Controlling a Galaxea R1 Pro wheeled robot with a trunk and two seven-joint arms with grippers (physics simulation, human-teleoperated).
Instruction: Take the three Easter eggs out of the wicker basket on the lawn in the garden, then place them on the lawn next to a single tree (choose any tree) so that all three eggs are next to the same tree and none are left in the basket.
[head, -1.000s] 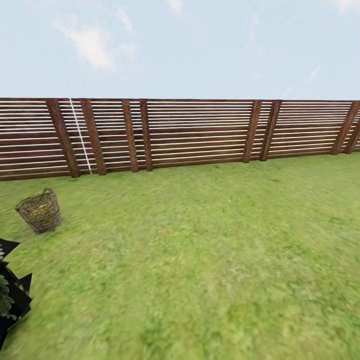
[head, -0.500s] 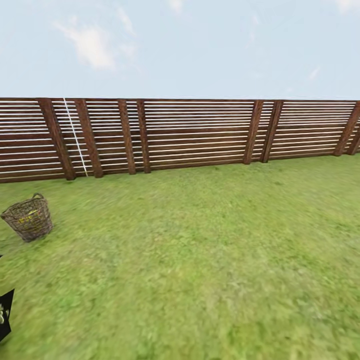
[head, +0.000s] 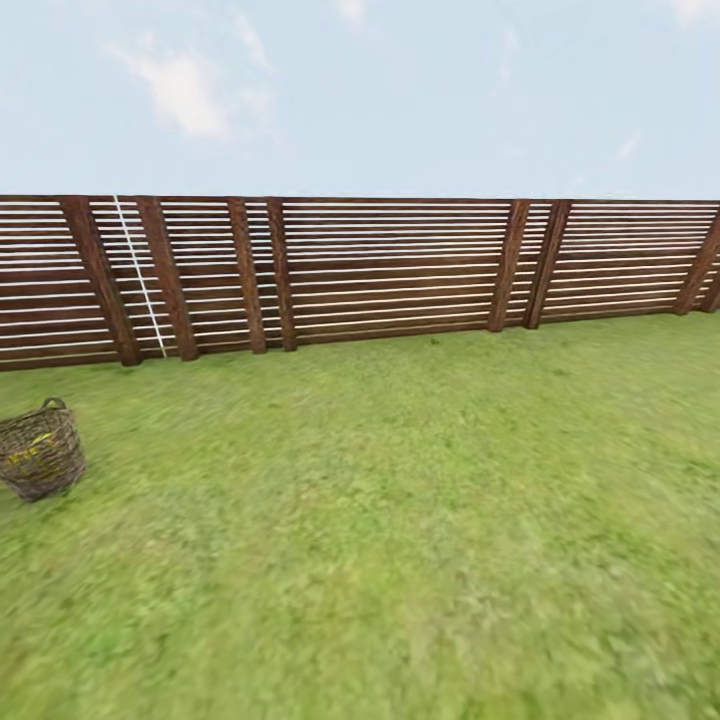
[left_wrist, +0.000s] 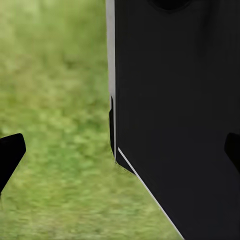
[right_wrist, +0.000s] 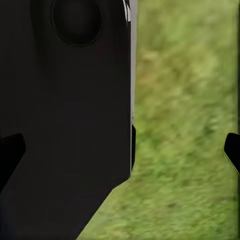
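A: Where was the wicker basket (head: 38, 452) when we looked?

B: At the far left edge of the head view, upright on the lawn (head: 400, 520), partly cut off by the frame. Yellow showed through the weave, so we took that for Easter eggs (head: 35, 445) inside. Couldn't count them, too small and blurry.

A: And around it?

B: Grass all round the basket. Behind it, w/ a strip of grass between, ran a wooden slat fence (head: 380, 265) w/ slanted brown posts, and a thin white line (head: 140, 275) leaned across it near the left end. Pale sky w/ a few clouds above.

A: The tools?

B: In the left wrist view we saw the left tool (left_wrist: 120, 150) w/ its dark fingertips (left_wrist: 10, 152) at opposite edges of the frame, spread wide, nothing between them except grass and a big black robot panel (left_wrist: 175, 100). Same for the right tool (right_wrist: 120, 150): tips (right_wrist: 232, 147) far apart, gripping nothing, over grass beside black bodywork (right_wrist: 65, 100).
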